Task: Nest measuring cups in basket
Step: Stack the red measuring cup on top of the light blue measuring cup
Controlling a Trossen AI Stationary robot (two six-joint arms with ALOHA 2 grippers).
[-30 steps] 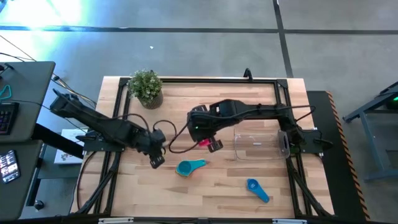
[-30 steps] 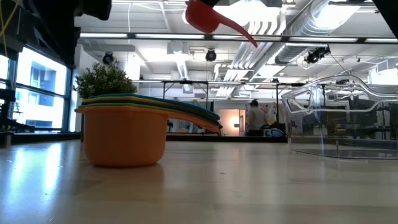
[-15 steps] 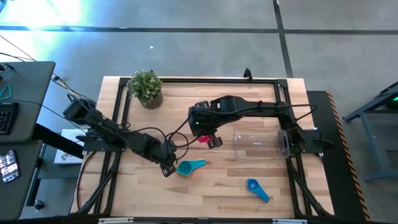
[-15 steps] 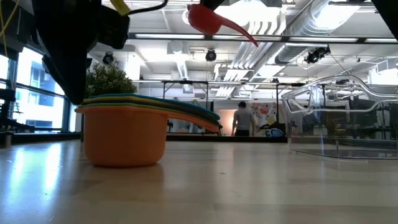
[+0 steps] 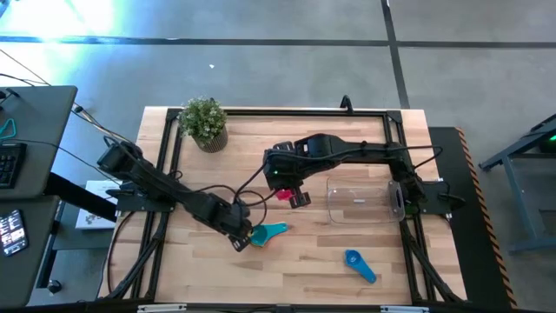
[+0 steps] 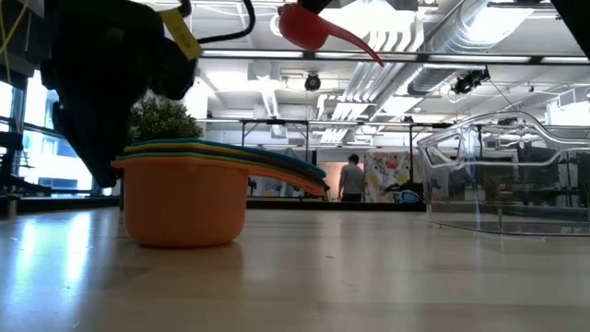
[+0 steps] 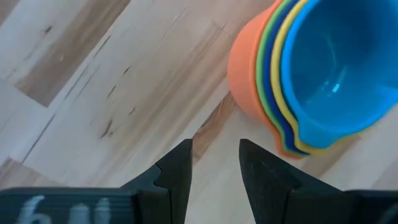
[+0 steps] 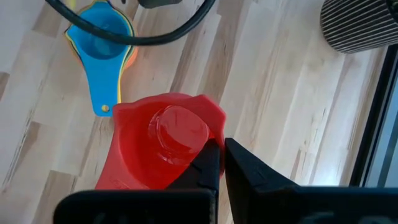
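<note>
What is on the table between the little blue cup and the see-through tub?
Nothing: from above, only bare wood shows between the small blue cup and the clear tub.

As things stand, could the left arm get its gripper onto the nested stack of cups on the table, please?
Probably yes. The left gripper is open and right beside the nested stack, with only bare table between them. The right gripper, shut on the red cup, is held clear above.

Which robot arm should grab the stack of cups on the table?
The left one, probably. Its hand is open right beside the stacked cups, while the right hand is shut on a red cup held up in the air.
</note>
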